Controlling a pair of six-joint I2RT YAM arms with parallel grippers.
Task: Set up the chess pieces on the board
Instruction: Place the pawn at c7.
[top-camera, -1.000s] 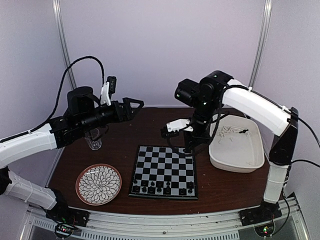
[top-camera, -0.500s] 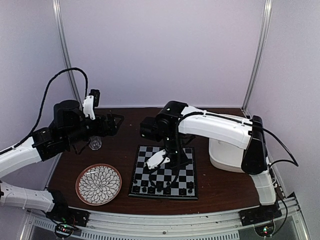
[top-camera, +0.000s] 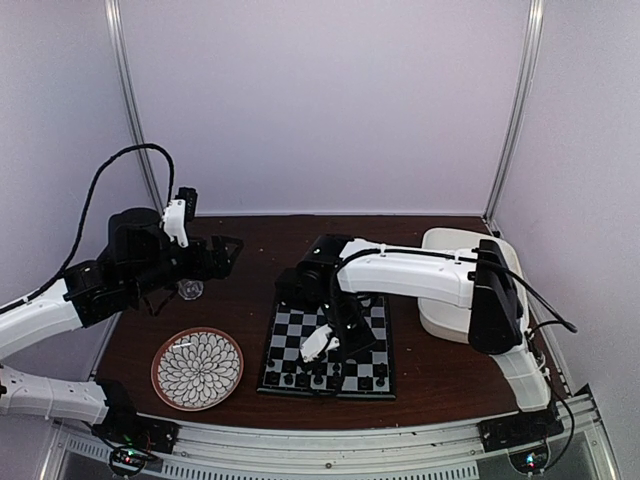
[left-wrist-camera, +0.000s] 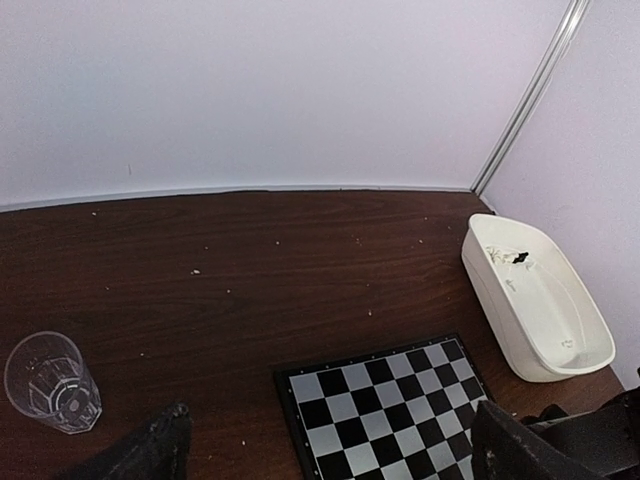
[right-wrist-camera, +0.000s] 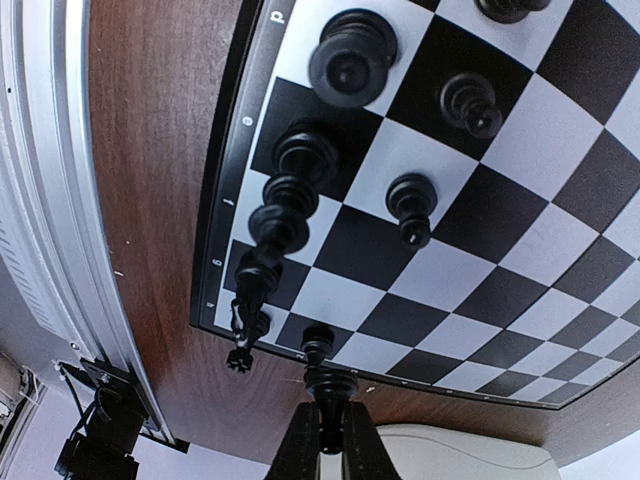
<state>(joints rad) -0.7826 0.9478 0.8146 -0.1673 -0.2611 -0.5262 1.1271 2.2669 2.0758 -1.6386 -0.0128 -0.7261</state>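
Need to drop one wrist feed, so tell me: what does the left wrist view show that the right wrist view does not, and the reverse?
Left wrist only: a clear glass, the inside of the white tub, and the back wall. Right wrist only: black chess pieces standing on the board's edge rows, one black piece pinched in the shut right jaws, and the metal rail. Both: the board and the brown table.
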